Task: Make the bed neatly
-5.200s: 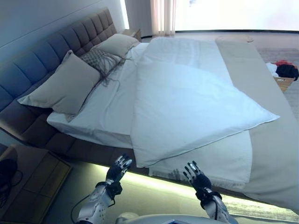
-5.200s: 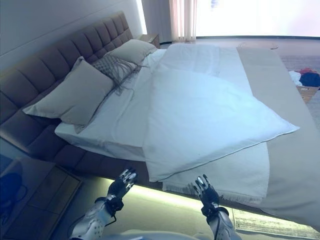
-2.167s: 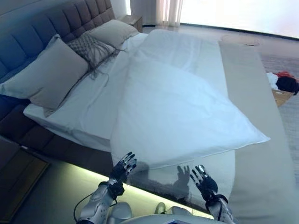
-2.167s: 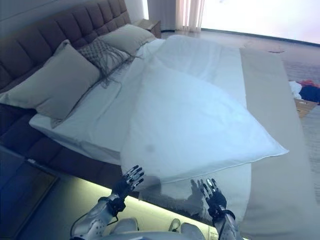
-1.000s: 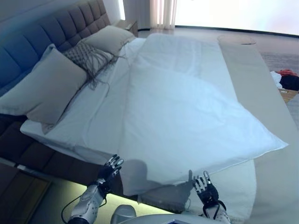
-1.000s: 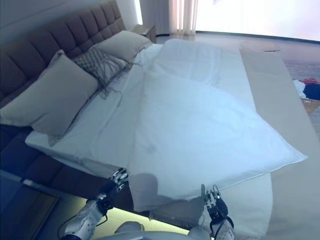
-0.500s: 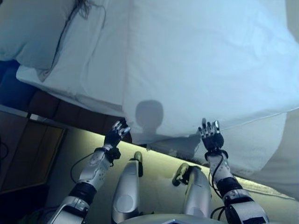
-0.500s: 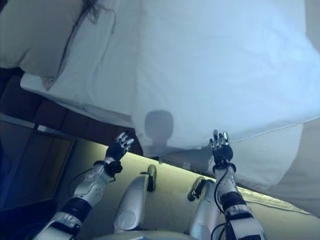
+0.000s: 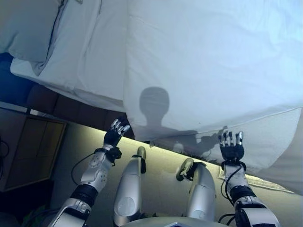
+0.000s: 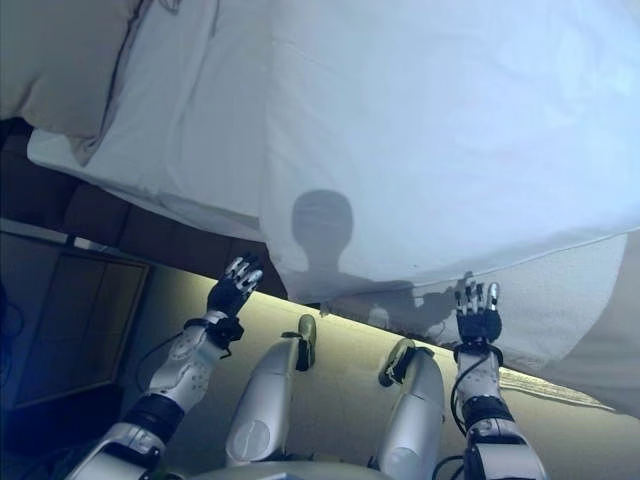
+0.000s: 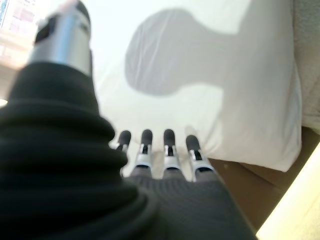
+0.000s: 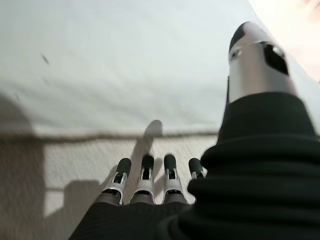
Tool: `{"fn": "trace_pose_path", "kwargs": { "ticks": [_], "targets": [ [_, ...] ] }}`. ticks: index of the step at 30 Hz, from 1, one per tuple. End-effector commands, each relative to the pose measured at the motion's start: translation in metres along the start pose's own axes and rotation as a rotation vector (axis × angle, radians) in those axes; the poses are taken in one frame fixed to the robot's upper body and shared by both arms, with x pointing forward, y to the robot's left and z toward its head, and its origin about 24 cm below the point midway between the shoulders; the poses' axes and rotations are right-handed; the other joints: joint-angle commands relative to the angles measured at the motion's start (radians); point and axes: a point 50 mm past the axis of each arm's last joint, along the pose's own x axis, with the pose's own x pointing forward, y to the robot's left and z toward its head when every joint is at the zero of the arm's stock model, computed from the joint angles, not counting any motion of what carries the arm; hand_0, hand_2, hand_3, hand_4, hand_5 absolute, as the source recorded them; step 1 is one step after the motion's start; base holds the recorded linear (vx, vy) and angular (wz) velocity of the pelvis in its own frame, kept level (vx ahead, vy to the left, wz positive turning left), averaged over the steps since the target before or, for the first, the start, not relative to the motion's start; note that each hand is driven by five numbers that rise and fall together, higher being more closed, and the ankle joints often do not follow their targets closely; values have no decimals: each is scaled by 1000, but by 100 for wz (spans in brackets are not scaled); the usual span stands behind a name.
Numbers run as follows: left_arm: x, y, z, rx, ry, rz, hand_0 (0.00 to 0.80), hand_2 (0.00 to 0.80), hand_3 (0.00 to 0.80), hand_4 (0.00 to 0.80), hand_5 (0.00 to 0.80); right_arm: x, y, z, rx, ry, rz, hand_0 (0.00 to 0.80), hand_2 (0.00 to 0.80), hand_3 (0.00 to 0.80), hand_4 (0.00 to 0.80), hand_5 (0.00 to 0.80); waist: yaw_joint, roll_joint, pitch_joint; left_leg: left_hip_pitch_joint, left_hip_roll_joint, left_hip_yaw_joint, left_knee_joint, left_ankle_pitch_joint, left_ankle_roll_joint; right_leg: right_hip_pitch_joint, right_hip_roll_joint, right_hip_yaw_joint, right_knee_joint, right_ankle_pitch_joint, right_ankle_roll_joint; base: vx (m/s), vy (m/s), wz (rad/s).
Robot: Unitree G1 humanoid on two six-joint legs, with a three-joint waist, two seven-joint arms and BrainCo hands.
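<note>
The head camera has tipped down over the last half second, so the bed's near edge fills the view, and the right hand [image 9: 231, 147] has slid outward; both hands hover with straight, released fingers, holding nothing; the left hand [image 9: 115, 134] sits just left of the corner of the rumpled white duvet [image 9: 208, 66], which lies askew over a beige textured blanket [image 10: 560, 290], so grasping seems next; no writing is legible, as far as can be seen.

Both arms raised forward, hands spread, empty.
Left silver-fingered dark-covered hand [image 9: 116, 133] has fingers straight, splayed, thumb apart; right silver-fingered dark-covered hand [image 9: 231, 146] likewise, palm upright, fingers extended, gripping nothing; both forearms angle up from below.
</note>
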Motion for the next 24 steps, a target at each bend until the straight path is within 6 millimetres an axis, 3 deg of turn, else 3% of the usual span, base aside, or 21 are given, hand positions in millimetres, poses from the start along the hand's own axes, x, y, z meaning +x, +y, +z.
{"fn": "trace_pose_path", "kwargs": {
  "ticks": [1,7,14,24],
  "targets": [
    [1,3,21,-13,-108,-4,0,0,0,0,0,-1,-8,24,32,-60,33,0,0,0,0,0,4,-3,29,-43,8,-40,42,-28,54,42,-42,46,-241,314,152,19,-63,-5],
    [5,0,25,6,-95,-36,0,0,0,0,0,9,-1,39,15,-50,54,0,0,0,0,0,16,-1,42,-44,6,-47,50,-29,55,49,-54,32,-240,323,159,41,-49,-1],
    [11,-10,30,-13,-92,-98,0,0,0,0,0,34,45,62,63,-90,161,0,0,0,0,0,40,13,55,-69,-2,-64,47,-18,53,28,-69,20,-218,313,162,4,-1,4],
    [10,-11,32,-8,-90,-145,0,0,0,0,0,44,59,79,154,-100,161,0,0,0,0,0,74,25,62,-108,-18,-86,72,-10,58,-17,-78,21,-162,310,161,15,-12,8]
  ]
}}
